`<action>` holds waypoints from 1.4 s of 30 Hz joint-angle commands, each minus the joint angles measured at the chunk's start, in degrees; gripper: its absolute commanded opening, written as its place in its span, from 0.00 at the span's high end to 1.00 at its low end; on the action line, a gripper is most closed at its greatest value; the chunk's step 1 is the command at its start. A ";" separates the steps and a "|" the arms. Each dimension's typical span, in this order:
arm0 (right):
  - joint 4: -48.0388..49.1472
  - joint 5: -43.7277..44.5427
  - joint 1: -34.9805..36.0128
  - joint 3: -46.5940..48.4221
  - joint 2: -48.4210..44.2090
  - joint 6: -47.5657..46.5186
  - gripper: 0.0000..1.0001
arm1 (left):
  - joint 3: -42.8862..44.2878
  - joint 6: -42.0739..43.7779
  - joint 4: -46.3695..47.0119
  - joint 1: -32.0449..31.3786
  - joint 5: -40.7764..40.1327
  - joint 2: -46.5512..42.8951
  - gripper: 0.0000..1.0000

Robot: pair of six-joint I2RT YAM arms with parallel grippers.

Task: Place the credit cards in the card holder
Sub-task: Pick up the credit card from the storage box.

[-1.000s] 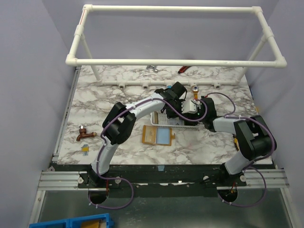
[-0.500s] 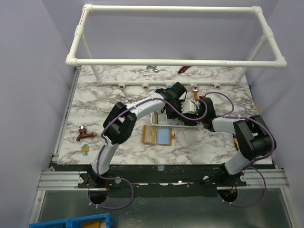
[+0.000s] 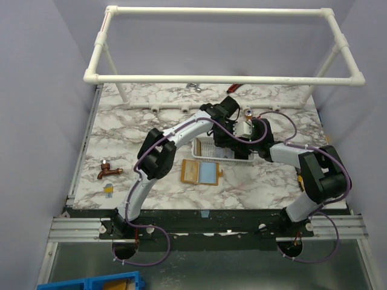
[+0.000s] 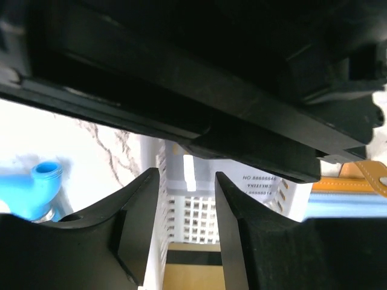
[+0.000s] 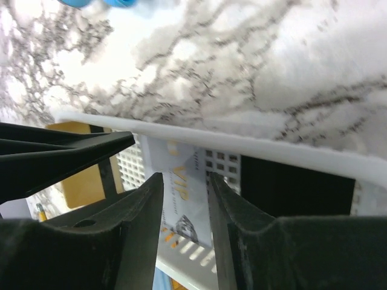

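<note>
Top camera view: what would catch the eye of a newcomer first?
The left arm and the right arm meet over a white basket at the middle of the marble table. An open orange wallet lies just in front of it. A white pipe frame stands above the far side.

Basket [image 3: 225, 161] on table [image 3: 151, 121], right of centre. Cards in basket: VIP card [image 5: 181, 193] just inside wall, second card [image 5: 296, 187] to its right, third card [image 5: 78, 175] to its left, as right wrist sees them. Wallet [image 3: 201, 172] lies open on table just before basket, toward its left end. Tap [image 3: 109, 170] well left of wallet, near table's left edge. Small part [image 3: 107, 189] just before tap. Pipe frame [image 3: 224, 78] over rear of table. Two tools [image 3: 193, 86] [image 3: 233, 89] at table's rear edge, beneath frame.
</note>
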 commanded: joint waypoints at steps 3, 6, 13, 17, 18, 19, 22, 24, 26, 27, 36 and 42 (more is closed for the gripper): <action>-2.27 2.31 1.38 4.51 2.67 -0.61 0.54 | 0.96 0.27 -3.36 1.22 5.53 -3.53 0.52; -2.35 3.77 2.37 5.10 4.02 -0.70 0.53 | -2.20 -1.43 -2.93 2.67 5.83 -6.38 0.51; -6.83 11.46 7.39 7.92 7.07 -3.10 0.49 | -13.69 -7.55 -1.29 6.04 8.05 -14.16 0.50; -9.41 15.62 8.60 8.22 7.83 -3.84 0.48 | -20.87 -10.57 1.17 6.00 6.21 -17.28 0.49; -9.88 15.68 8.65 8.14 7.72 -4.21 0.47 | -21.55 -11.31 1.65 5.81 5.63 -17.08 0.49; -10.05 17.50 8.69 8.05 7.37 -4.54 0.47 | -22.09 -11.68 1.96 5.65 5.03 -16.76 0.48; -12.29 18.80 8.69 7.48 5.61 -5.05 0.49 | -21.90 -12.86 3.54 4.97 2.84 -15.17 0.49; -13.40 18.62 8.70 7.54 4.72 -5.22 0.50 | -20.13 -13.27 3.27 4.70 2.45 -14.18 0.49; -14.60 18.43 8.70 9.44 4.22 -4.90 0.53 | -18.17 -13.72 3.37 4.64 2.27 -13.22 0.48; -14.87 18.31 8.70 7.68 4.06 -4.73 0.56 | -16.60 -13.76 2.94 4.69 2.26 -12.41 0.48; -16.69 18.71 8.70 10.95 6.34 -4.42 0.85 | -2.61 -11.88 -2.38 4.28 -1.34 -3.10 0.49; -17.63 19.48 8.40 11.53 5.28 -4.87 0.99 | -2.72 -10.90 -3.47 4.77 0.94 -2.88 0.49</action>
